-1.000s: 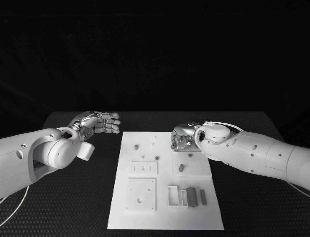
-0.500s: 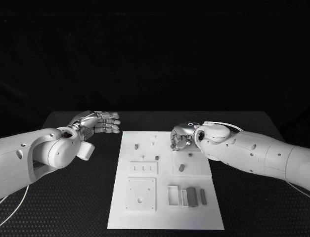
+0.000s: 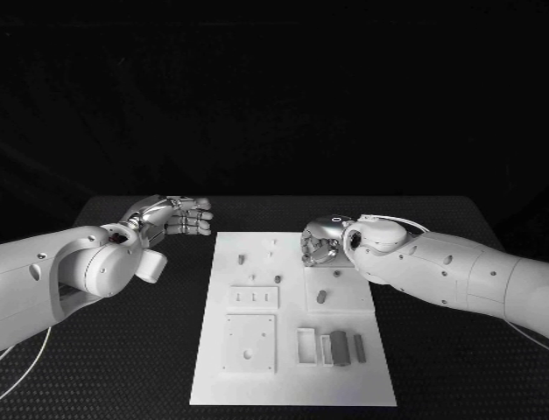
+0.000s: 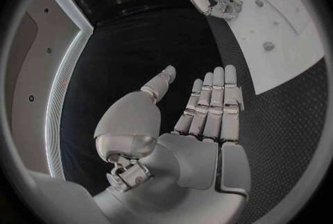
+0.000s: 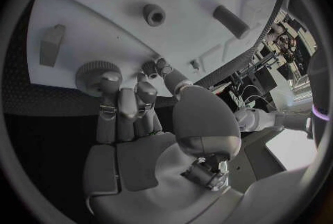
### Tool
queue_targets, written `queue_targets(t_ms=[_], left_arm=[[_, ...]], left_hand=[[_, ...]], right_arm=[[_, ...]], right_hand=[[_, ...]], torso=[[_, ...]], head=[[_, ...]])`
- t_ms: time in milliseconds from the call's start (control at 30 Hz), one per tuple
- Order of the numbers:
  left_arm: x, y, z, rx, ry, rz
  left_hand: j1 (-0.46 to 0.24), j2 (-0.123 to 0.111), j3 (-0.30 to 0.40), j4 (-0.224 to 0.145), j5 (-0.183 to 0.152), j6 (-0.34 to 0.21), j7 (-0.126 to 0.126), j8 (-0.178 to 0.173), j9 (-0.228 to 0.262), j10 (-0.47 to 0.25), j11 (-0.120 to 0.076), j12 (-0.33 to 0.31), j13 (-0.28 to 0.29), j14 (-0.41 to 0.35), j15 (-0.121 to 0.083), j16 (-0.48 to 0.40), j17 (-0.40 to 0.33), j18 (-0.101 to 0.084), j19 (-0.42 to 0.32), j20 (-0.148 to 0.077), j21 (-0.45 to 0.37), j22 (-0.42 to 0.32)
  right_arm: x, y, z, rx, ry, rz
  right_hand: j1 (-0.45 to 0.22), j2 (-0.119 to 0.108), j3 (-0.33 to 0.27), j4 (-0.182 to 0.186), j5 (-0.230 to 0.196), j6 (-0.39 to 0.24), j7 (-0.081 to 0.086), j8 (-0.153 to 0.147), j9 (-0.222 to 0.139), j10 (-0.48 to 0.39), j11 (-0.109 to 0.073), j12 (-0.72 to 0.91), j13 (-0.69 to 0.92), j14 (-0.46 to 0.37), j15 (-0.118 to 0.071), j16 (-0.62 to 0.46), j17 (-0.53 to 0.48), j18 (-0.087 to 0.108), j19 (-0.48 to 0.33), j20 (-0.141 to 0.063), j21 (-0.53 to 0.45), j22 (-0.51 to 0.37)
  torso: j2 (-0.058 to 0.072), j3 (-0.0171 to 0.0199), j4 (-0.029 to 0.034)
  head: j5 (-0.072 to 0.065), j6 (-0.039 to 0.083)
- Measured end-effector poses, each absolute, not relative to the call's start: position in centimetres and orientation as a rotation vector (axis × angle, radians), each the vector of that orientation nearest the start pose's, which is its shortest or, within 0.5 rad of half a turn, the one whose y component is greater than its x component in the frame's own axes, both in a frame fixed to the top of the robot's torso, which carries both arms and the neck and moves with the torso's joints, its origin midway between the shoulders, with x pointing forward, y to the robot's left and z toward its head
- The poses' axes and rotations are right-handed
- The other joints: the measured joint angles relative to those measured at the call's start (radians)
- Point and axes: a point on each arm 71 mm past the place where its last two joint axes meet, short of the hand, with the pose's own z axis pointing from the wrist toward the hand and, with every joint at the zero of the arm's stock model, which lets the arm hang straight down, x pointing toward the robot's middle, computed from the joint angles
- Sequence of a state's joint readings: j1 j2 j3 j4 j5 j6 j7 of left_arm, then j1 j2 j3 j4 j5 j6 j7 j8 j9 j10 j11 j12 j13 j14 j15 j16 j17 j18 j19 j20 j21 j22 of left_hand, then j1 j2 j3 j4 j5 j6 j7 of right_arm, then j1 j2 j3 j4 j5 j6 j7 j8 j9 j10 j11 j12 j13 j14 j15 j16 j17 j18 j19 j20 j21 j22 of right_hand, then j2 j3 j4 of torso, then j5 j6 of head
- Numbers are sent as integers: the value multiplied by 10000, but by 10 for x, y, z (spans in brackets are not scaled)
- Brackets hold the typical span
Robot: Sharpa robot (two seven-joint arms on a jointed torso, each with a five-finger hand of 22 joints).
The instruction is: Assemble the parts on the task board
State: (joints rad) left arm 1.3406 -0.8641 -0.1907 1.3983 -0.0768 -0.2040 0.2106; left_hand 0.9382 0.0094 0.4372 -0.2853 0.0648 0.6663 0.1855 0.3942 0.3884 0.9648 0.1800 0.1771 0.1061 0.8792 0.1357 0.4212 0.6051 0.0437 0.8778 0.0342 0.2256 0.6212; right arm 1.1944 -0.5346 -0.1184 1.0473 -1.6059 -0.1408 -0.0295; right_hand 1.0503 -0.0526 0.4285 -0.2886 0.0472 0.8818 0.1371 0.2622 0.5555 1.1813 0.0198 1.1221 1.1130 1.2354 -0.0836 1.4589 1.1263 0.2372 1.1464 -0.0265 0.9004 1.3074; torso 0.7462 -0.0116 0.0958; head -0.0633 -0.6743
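Note:
The white task board [image 3: 293,376] lies in the middle of the black table, with small grey parts on it. My right hand [image 3: 322,245] hangs fingers-down over its far right corner. In the right wrist view the fingertips [image 5: 109,84] lie on a round knurled part [image 5: 90,73] near the board's edge, and the thumb [image 5: 161,67] stands apart from it; whether the part is gripped I cannot tell. My left hand [image 3: 173,216] hovers over the table left of the board, fingers straight and apart from the thumb [image 4: 161,82], holding nothing.
Short pegs [image 3: 242,259] stand in the board's far half. A slotted plate [image 3: 254,299] and a square plate [image 3: 250,343] lie lower left, dark blocks [image 3: 340,346] lower right. A ring [image 5: 154,14], a cylinder [image 5: 231,20] and a wedge [image 5: 52,43] lie near my right hand.
My right hand has stayed still over the board's far corner. The left hand has not moved.

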Motion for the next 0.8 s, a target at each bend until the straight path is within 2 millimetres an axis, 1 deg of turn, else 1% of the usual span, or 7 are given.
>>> queue_targets(t_ms=[33, 100, 233, 300, 433, 600, 800], left_arm=[[514, 256, -180, -10569, 16371, -13222], [514, 256, -180, -10569, 16372, -13220], [514, 256, -180, -10570, 16375, -13218], [514, 257, -180, -10571, 16376, -13217], [514, 257, -180, -10574, 16376, -13212], [514, 257, -180, -10579, 16377, -13207], [513, 257, -180, -10577, 16384, -13214]], left_hand=[[0, 0, 0, 0, 0, 0, 0, 0, 0, 0, 0, 0, 0, 0, 0, 0, 0, -2, 0, 0, 0, 0], [0, 0, 0, 0, 0, 0, 0, 0, 0, 0, 0, 0, 0, 0, 0, 0, 0, -5, 0, 0, 0, 0], [0, 0, 0, 0, 0, 0, 0, 0, 0, 0, 0, 0, 0, 0, 0, 0, 0, -11, 0, 0, 0, 0], [0, 0, 0, 0, 0, 0, 0, 0, 0, 0, 0, 0, 1, 0, 0, 0, -1, -51, 0, 0, 0, 0], [0, 0, 0, 0, 0, 0, 0, 0, -8, 0, 0, 0, 1, 0, 0, 0, 11, -54, 0, 0, 0, 0], [0, 0, 0, 0, 0, 0, 0, 0, -8, 0, 0, 0, 1, 0, -1, 0, 11, -57, 0, 0, 0, 0], [0, 0, 0, 0, 0, 0, 0, 0, -8, 0, 0, 0, -8, -1, 0, -38, 10, -61, 0, 0, 0, -1]], right_arm=[[547, -175, -249, -3987, 18389, 4187], [547, -175, -249, -3994, 18384, 4182], [547, -175, -249, -4049, 18356, 4146], [547, -175, -248, -4101, 18329, 4118], [546, -174, -248, -4203, 18258, 4056], [545, -173, -249, -4293, 18101, 4008], [541, -173, -250, -4242, 17406, 4007]], right_hand=[[6, 6, 51, -8, 0, 40, -38, 13, 0, 0, 0, 0, 0, 1, -1, 0, 0, 0, -1, 0, 0, 0], [175, 175, 299, -8, 0, 203, -122, 83, 0, 3, -1, 0, 0, 8, -8, 0, 1, 0, -2, -1, 0, 0], [467, 428, 832, -31, -8, 448, -259, 229, 0, 101, -98, 0, 0, 44, -43, 10, -4, 0, -2, -2, 42, 0], [602, 435, 1188, -28, -9, 565, -375, 265, 69, 124, -131, 0, -1, 49, -80, 42, -25, -1, -2, -2, 48, 0], [613, 447, 1575, -25, -19, 594, -404, 407, 164, 108, -220, 0, -1, 6, -148, 47, -61, 1, -20, -19, 116, 0], [614, 447, 1639, -40, -48, 597, -407, 408, 194, 142, -254, 0, -1, 7, -152, 47, -77, 2, -36, -36, 156, 0], [666, 394, 1743, -30, -48, 627, -437, 416, 174, 196, -309, 0, -2, 41, -186, 118, 21, 4, -36, -37, 217, 0]], torso=[[1, 0, -1], [1, 1, -1], [1, 6, -1], [1, 6, -1], [1, 10, -1], [1, 11, -3], [3, 9, -12]], head=[[0, 0], [-1, -1], [-7, -10], [-8, -14], [-12, -19], [-14, -17], [-15, 36]])
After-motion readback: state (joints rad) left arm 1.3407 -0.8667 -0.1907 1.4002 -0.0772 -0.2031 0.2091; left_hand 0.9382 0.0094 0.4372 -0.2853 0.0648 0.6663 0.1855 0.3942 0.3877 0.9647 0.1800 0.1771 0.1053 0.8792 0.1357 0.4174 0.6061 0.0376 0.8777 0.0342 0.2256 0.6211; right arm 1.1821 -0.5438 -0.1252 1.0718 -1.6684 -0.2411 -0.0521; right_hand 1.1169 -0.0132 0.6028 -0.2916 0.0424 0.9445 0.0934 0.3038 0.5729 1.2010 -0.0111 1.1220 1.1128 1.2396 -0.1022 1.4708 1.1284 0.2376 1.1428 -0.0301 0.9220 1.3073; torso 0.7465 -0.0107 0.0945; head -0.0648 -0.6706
